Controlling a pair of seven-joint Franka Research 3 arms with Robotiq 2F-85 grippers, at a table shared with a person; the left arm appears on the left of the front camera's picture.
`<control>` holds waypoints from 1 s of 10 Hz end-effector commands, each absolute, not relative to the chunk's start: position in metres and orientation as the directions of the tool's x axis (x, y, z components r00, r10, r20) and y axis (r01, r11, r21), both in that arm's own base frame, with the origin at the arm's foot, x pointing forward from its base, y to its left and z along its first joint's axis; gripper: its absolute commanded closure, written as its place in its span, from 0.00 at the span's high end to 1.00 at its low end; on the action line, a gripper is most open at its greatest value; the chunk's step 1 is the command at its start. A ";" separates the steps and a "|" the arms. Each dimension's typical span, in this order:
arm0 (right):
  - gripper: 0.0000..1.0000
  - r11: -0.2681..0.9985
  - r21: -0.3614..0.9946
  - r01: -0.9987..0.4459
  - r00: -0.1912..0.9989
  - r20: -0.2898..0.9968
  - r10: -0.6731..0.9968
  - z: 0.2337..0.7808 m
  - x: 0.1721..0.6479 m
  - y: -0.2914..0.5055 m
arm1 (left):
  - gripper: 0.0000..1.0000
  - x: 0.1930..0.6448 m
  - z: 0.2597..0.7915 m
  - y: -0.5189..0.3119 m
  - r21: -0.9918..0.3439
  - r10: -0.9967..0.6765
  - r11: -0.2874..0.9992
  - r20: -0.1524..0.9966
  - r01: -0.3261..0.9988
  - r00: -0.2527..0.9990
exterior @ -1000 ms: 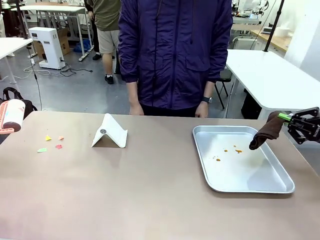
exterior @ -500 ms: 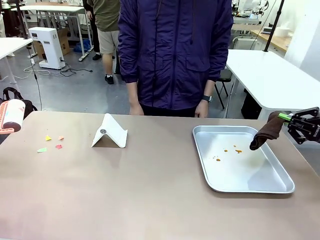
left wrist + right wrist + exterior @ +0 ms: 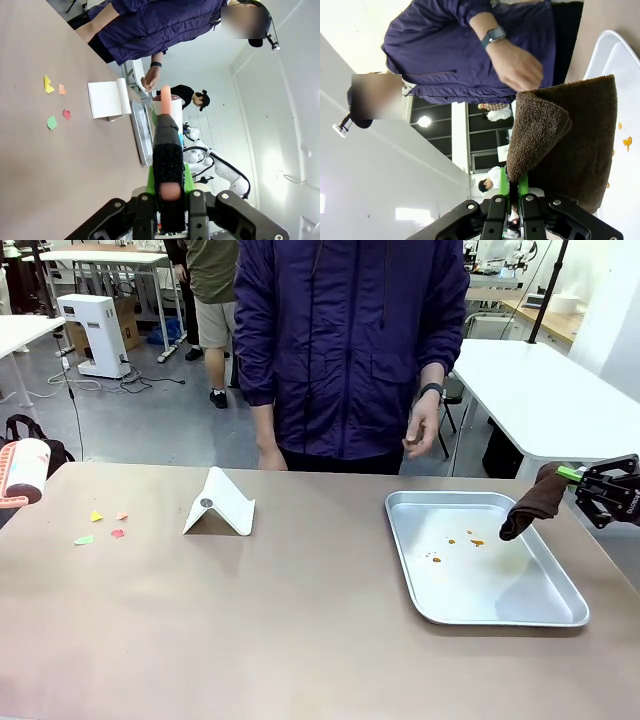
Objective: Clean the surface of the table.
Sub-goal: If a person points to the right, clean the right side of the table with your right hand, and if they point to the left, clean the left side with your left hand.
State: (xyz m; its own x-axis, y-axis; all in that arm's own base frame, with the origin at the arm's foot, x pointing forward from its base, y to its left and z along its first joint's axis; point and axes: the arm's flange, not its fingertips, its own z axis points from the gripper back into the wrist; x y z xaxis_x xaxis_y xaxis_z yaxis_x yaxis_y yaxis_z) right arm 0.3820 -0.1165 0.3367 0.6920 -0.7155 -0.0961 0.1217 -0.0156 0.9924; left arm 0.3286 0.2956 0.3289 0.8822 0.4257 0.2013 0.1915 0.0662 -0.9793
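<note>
The brownish-tan table (image 3: 300, 630) carries several small coloured paper scraps (image 3: 105, 526) near its left end. My left gripper (image 3: 169, 200) is shut on the black-wrapped handle of a pink lint roller (image 3: 167, 150). The roller's white head (image 3: 25, 472) hangs over the table's far left edge. Over the tray's far right corner, my right gripper (image 3: 572, 476) is shut on a dark brown cloth (image 3: 530, 502). The cloth (image 3: 560, 140) droops over the tray. In the left wrist view the scraps (image 3: 55, 102) lie to the left of the roller on the table (image 3: 30, 160).
A shallow metal tray (image 3: 560, 615) with several orange sauce-like spots lies at the right. A white folded card (image 3: 218, 505) stands left of centre. A person in a purple jacket stands at the far edge, one hand (image 3: 420, 430) raised. White tables stand behind.
The person's hand on the picture's right has lifted from the table edge to waist height. Both grippers, the roller and the cloth have stayed in place.
</note>
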 end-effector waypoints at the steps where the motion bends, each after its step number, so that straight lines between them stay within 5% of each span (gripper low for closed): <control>1: 0.00 -0.018 0.991 0.129 0.694 -0.104 -0.713 0.341 0.380 -0.118 | 0.00 0.325 0.333 0.293 -0.977 0.423 0.074 0.212 0.199 0.881; 9: 0.00 -0.018 0.991 0.129 0.694 -0.104 -0.713 0.341 0.380 -0.118 | 0.00 0.325 0.333 0.293 -0.977 0.423 0.074 0.212 0.199 0.881; 10: 0.07 -0.016 0.992 0.122 0.692 -0.096 -0.715 0.337 0.382 -0.116 | 0.00 0.325 0.333 0.293 -0.977 0.423 0.074 0.212 0.199 0.881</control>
